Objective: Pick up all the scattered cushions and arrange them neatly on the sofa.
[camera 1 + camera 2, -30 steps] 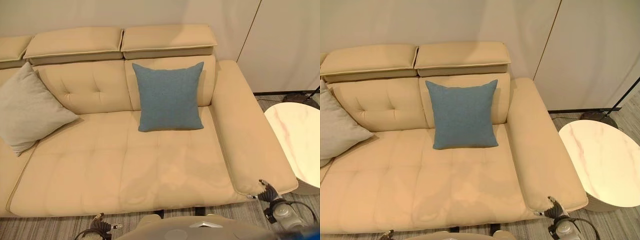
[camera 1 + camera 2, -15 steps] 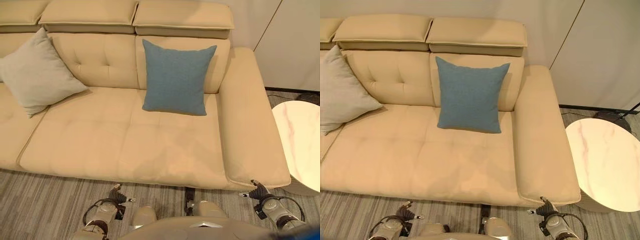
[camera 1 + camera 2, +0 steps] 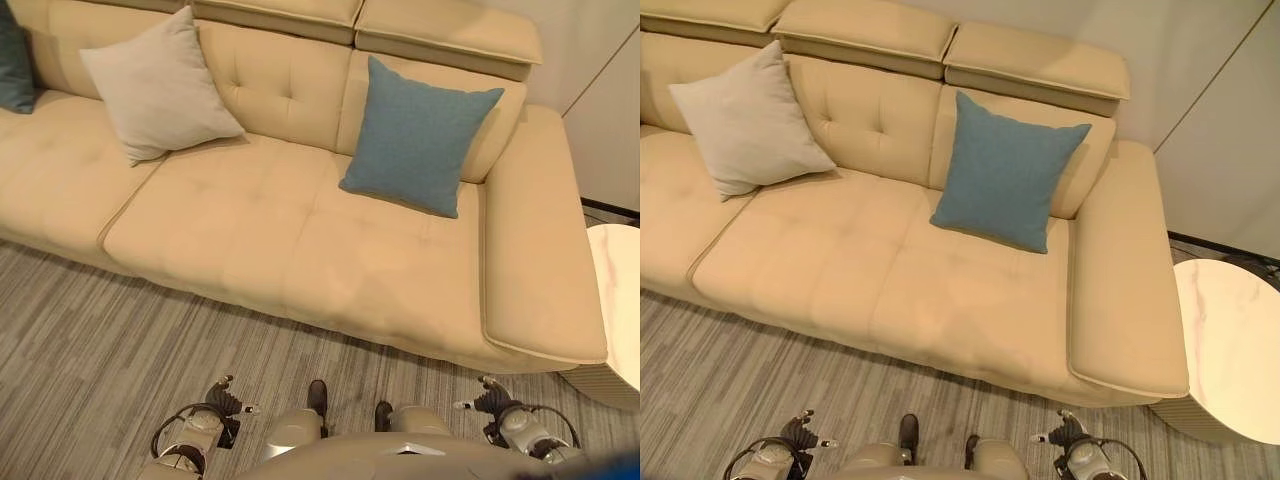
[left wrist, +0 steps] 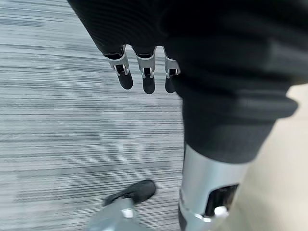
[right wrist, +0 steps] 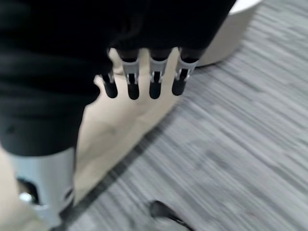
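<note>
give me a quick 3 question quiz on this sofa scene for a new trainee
1. True or false: the blue cushion leans upright against the sofa backrest.
2. Which cushion sits nearer the round side table: A the beige cushion, B the blue cushion?
3. What do the left hand and right hand hold?

Key: 1 true. 2 B. 3 nothing; both hang over the striped carpet with relaxed fingers.
</note>
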